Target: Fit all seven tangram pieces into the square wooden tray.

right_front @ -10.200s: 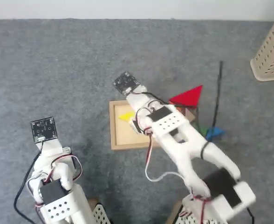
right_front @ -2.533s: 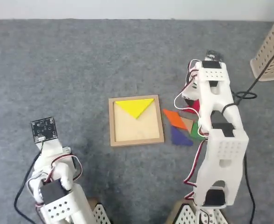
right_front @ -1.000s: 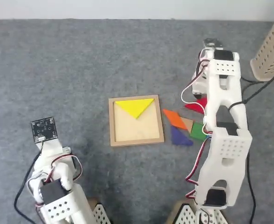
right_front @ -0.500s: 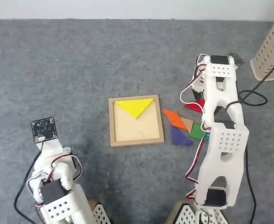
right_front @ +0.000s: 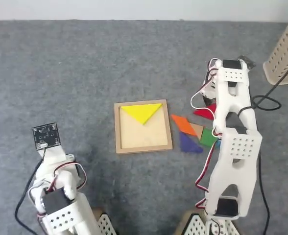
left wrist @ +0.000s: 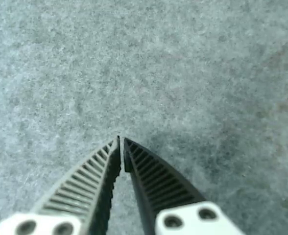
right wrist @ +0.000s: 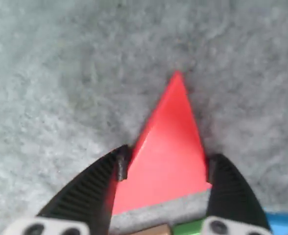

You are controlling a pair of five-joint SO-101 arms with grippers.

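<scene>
Compared with ten seconds ago, the right arm [right_front: 232, 147] is now hanging over the red triangle [right wrist: 176, 117] instead of the wooden tray [right_front: 118, 132], where the yellow triangle [right_front: 143, 111] is lying. The right fingers [right wrist: 102, 186] are standing apart, one at each slanted edge. This piece is looking thin, stiff and light, so I am judging a low pinch across these edges best. The left fingers [left wrist: 95, 181] are resting together above the grey felt bench [right_front: 85, 63].
</scene>
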